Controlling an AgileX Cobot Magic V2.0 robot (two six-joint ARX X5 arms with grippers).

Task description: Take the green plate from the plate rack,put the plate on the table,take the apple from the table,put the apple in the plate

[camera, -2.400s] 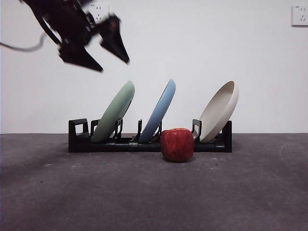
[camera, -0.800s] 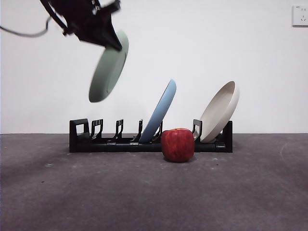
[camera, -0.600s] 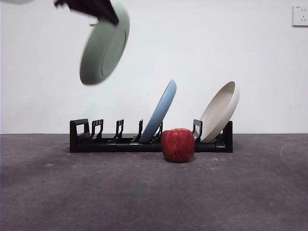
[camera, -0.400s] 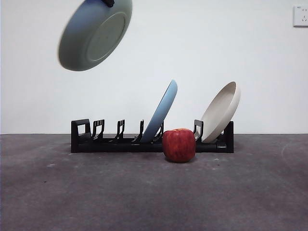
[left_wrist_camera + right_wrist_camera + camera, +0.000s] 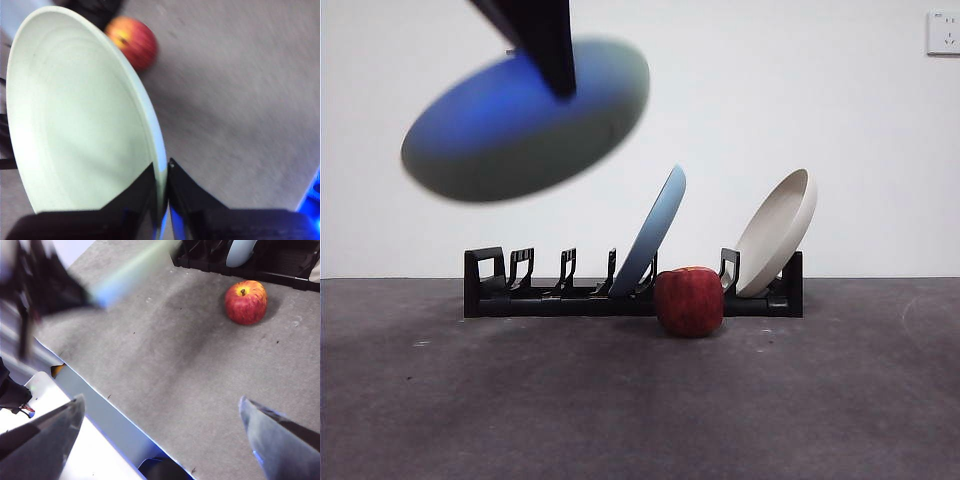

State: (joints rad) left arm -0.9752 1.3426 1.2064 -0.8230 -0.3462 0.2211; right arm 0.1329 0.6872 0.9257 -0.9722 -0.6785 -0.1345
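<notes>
Dark grey matte table, bare in front of the plate rack: you have room there to set down. Green plate is clear of the rack, held in the air high above its vacant slots, blurred and tilted toward flat in the front view. Left gripper is clamped on the plate's rim, one jaw on each face, the arm coming down from the top of the front view.

Risks, as I judge them: the hold is a thin pinch at the edge only, so a quick swing could let the plate pivot or slip out. Lower it too near the rack and the rim may clip the light blue plate or the prongs. Set it down tilted and it may rock or skid.

Apple sits on the table just in front of the rack, untouched.

Right gripper waits over the table, jaws wide apart, holding nothing.
</notes>
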